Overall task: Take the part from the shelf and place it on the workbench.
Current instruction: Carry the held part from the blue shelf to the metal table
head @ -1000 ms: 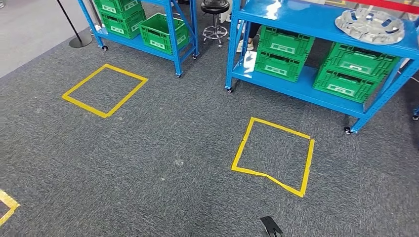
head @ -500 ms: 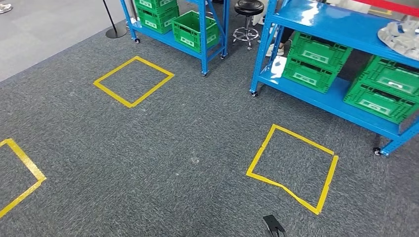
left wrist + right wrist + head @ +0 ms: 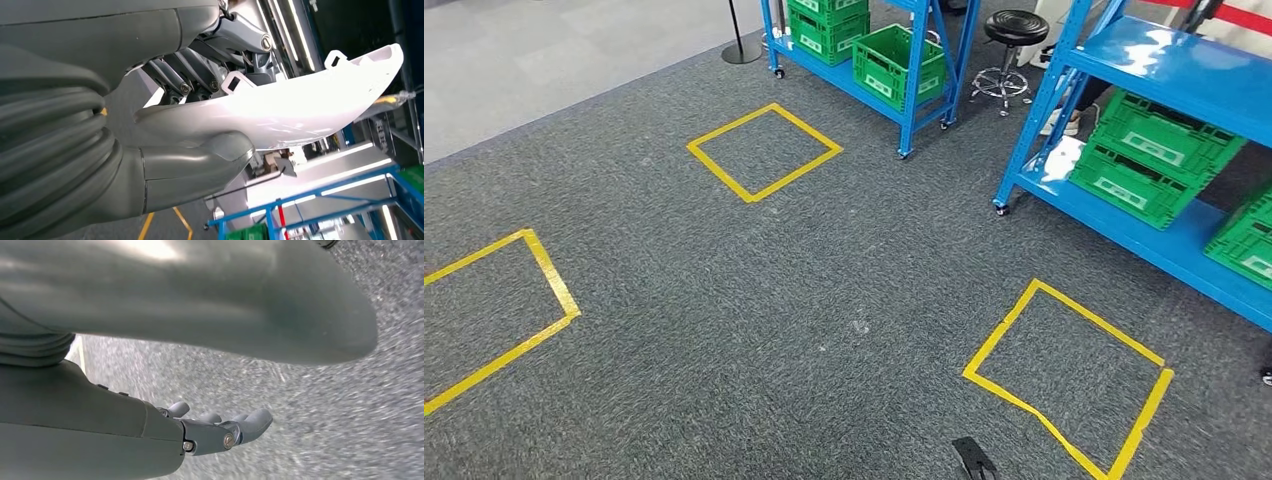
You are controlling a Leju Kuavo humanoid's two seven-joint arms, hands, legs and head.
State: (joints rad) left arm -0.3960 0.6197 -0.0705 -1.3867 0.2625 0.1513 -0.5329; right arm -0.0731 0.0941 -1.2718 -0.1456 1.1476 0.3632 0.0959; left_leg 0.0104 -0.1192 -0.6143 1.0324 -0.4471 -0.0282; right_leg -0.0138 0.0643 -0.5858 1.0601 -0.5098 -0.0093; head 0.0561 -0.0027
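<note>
- The white curved part [image 3: 280,112] sits in the left hand [image 3: 200,120], seen from the left wrist: the thick grey thumb presses one face and the darker fingers [image 3: 175,80] back the other, so the part is grasped and carried clear of shelf and floor.
- The right hand [image 3: 220,432] hangs over the grey carpet, its fingers curled slightly and apart, grasping nothing.
- From the head view, the carpet floor [image 3: 724,300] carries yellow tape squares: one [image 3: 1069,375] near the right-hand blue shelf [image 3: 1169,70], one [image 3: 764,150] in front of the far blue shelf [image 3: 904,60], one [image 3: 494,310] at the left edge.
- Green crates [image 3: 1149,155] fill the lower shelf level; a black stool [image 3: 1014,40] stands between the two racks.
- Judged step: pickup done, the robot is carrying the part in transit. No desk is visible, so the next move calls for walking or turning until it is, keeping the grasp firm.
</note>
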